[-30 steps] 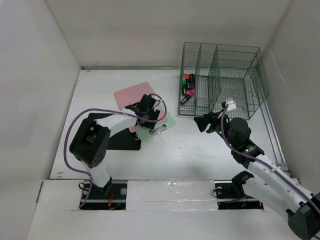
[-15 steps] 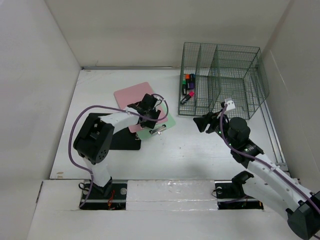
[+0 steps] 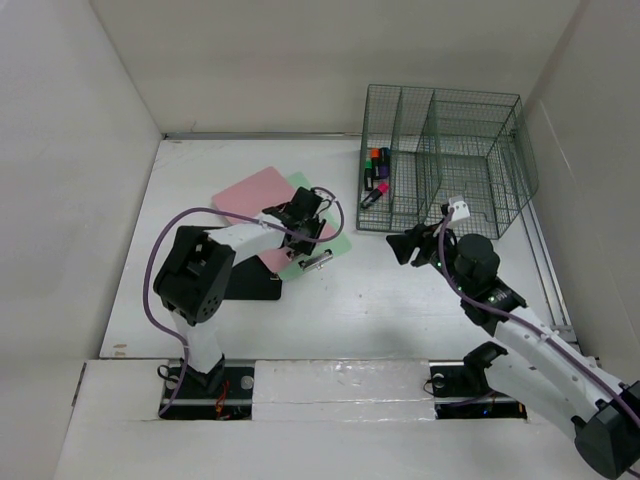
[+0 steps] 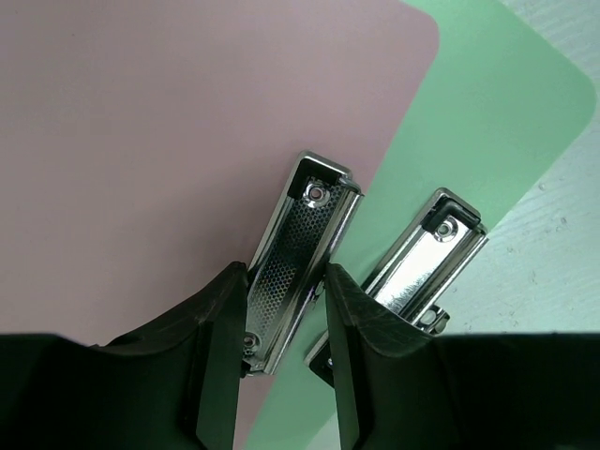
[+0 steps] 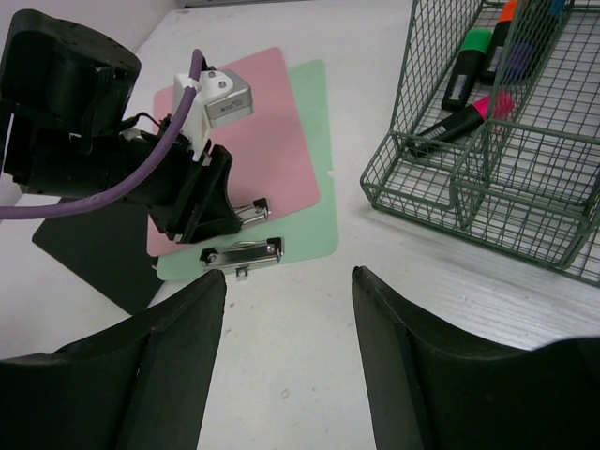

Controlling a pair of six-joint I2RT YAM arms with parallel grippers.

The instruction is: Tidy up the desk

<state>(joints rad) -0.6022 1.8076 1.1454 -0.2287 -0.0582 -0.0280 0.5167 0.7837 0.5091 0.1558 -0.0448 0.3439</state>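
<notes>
On the white desk (image 3: 380, 290) a pink clipboard (image 3: 250, 192) lies partly over a green clipboard (image 3: 338, 242). My left gripper (image 3: 305, 222) is shut on the pink clipboard's metal clip (image 4: 305, 239); in the left wrist view the gripper (image 4: 286, 281) has one jaw on each side of that clip. The green clipboard (image 4: 487, 122) has its own clip (image 4: 427, 258) just to the right, free. My right gripper (image 3: 405, 245) is open and empty above the bare desk, right of both boards; in the right wrist view (image 5: 289, 277) the pink board (image 5: 272, 141) lies ahead.
A green wire-mesh organizer (image 3: 450, 160) stands at the back right, with several coloured markers (image 3: 376, 175) in its left compartment. A black board (image 3: 250, 282) lies on the desk under the left arm. White walls border the desk.
The pink clipboard has swung and slid to the left with my left gripper on its clip, uncovering more of the green clipboard. The right arm has hardly moved.
</notes>
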